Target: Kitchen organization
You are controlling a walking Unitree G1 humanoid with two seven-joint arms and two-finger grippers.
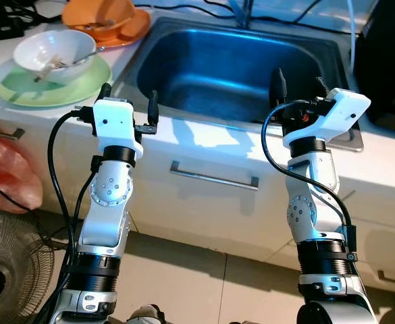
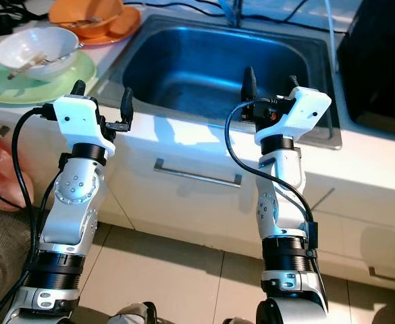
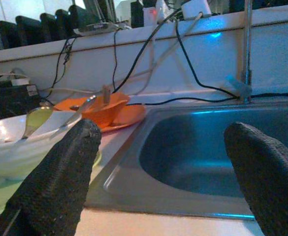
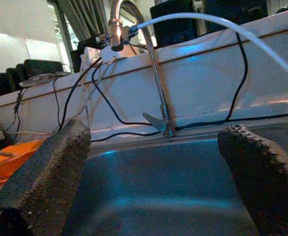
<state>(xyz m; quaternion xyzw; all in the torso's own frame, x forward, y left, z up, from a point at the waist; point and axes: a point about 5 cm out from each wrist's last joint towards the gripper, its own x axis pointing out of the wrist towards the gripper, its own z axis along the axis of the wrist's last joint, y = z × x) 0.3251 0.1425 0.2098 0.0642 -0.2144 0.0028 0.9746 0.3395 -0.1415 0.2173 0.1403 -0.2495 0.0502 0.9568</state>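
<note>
At the front edge of the sink [image 1: 183, 50], left gripper [image 1: 128, 101] and right gripper [image 1: 298, 84] hover, fingers spread wide, holding nothing. White bowl [image 1: 54, 54] on green plate [image 1: 21, 91] sits left of sink; orange dishes [image 1: 106, 20] behind it.

Both arms are raised before the steel sink [image 2: 183, 61]; the left hand [image 2: 102, 101] and right hand [image 2: 270, 86] spread open, holding nothing.

One sink [image 1: 231, 67], one tap [image 4: 148, 59], one white bowl [image 1: 54, 54], one green plate [image 1: 52, 88], one orange plate [image 1: 133, 30], one fan [image 1: 8, 270].
</note>
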